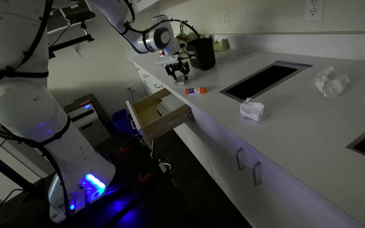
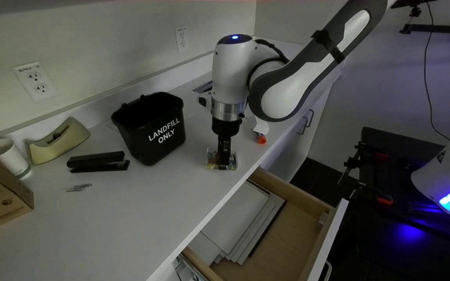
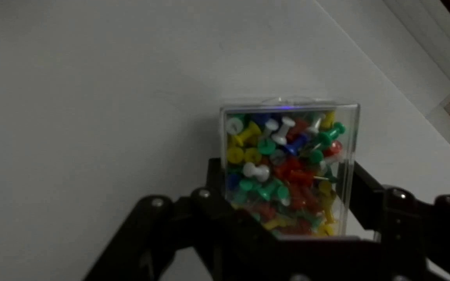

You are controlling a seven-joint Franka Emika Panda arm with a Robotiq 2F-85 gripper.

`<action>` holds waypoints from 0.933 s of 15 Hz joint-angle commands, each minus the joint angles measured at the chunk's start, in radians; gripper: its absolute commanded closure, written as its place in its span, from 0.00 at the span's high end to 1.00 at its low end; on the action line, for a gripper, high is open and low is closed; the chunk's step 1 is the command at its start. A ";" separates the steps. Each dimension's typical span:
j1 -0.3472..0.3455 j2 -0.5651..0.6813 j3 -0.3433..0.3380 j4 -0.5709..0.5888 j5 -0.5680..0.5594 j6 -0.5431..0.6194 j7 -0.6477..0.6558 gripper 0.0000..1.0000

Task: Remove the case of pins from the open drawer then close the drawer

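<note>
The case of pins is a clear flat box filled with coloured push pins, seen in the wrist view point(image 3: 287, 148) and in both exterior views point(image 1: 180, 79) point(image 2: 211, 160). My gripper point(image 3: 283, 179) has one finger against each side of the case and is shut on it. In both exterior views the gripper point(image 1: 178, 75) point(image 2: 224, 167) points down over the white counter, near its front edge. The case is at or just above the counter; I cannot tell if it touches. The drawer point(image 1: 166, 122) is pulled open below the counter, with white sheets inside; its wooden bottom point(image 2: 291, 226) shows.
An orange-capped glue stick point(image 1: 195, 91) lies near the gripper. A black bin point(image 2: 150, 128) stands behind it. A stapler point(image 2: 98, 162), tape dispenser point(image 2: 57, 140), paper clips point(image 2: 79, 187), white cup point(image 2: 2, 156) and cardboard box point(image 2: 2, 199) are along the counter. Crumpled paper point(image 1: 252, 109) lies farther along.
</note>
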 commanded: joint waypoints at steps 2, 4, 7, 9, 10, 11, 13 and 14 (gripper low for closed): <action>0.011 0.029 -0.015 0.041 0.013 -0.022 0.036 0.49; 0.014 0.027 -0.018 0.042 0.009 -0.029 0.045 0.94; 0.010 0.001 -0.013 0.023 0.015 -0.020 0.046 1.00; 0.011 -0.031 -0.011 0.003 0.014 -0.021 0.047 1.00; 0.009 -0.056 -0.006 -0.015 0.016 -0.020 0.041 1.00; 0.011 -0.077 -0.005 -0.029 0.012 -0.016 0.039 1.00; 0.006 -0.140 0.005 -0.072 0.014 -0.012 0.027 1.00; 0.004 -0.172 0.012 -0.092 0.017 -0.021 0.019 1.00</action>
